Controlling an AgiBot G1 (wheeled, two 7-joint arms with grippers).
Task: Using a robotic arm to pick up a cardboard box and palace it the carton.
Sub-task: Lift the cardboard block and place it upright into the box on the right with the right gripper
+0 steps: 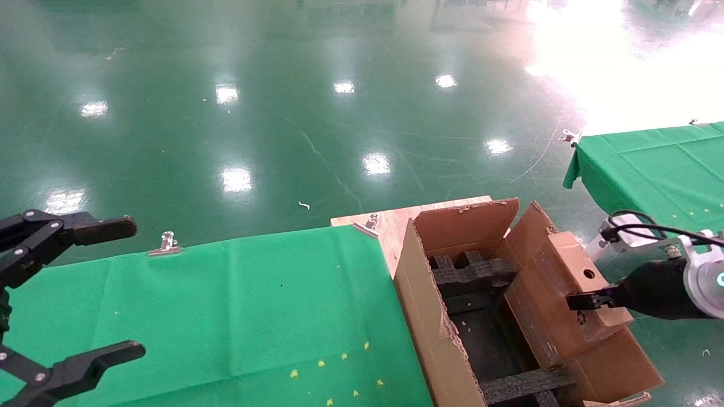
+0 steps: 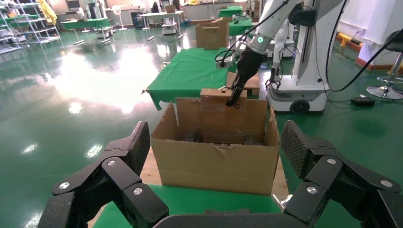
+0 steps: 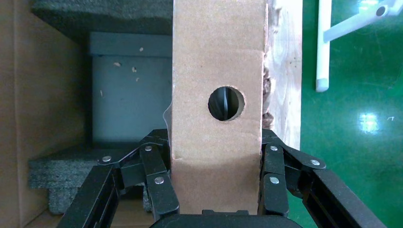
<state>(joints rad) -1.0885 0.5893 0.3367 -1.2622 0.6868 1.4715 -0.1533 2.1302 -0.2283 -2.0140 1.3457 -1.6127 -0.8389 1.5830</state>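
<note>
Gripping the cardboard box (image 1: pixel 571 282) by its narrow, holed face, my right gripper (image 3: pixel 216 178) has its fingers (image 3: pixel 157 183) pressed against both sides of it, just below the round hole. The box stands on edge inside the carton (image 1: pixel 421 294), against that carton's right wall, with its holed top rising above the rim and its lower end down among the black foam inserts (image 1: pixel 472 274). In the right wrist view the brown face fills the middle, with grey foam to one side and a strip of pale wood to the other.

My robotic arm (image 1: pixel 662 291) reaches in from the right, its teal light ring lit at the wrist and a black cable looping over the silver camera box.

The carton sits on a wooden board (image 1: pixel 390 223) at the end of the worktop (image 1: pixel 226 305), which is covered in green cloth held by a metal clip (image 1: pixel 165 244). My left gripper (image 1: pixel 68 294) hangs over the near left part of that cloth, well apart from the carton, its fingers spread wide and holding nothing. A second green-covered worktop (image 1: pixel 656 169) stands beyond on the right.
</note>
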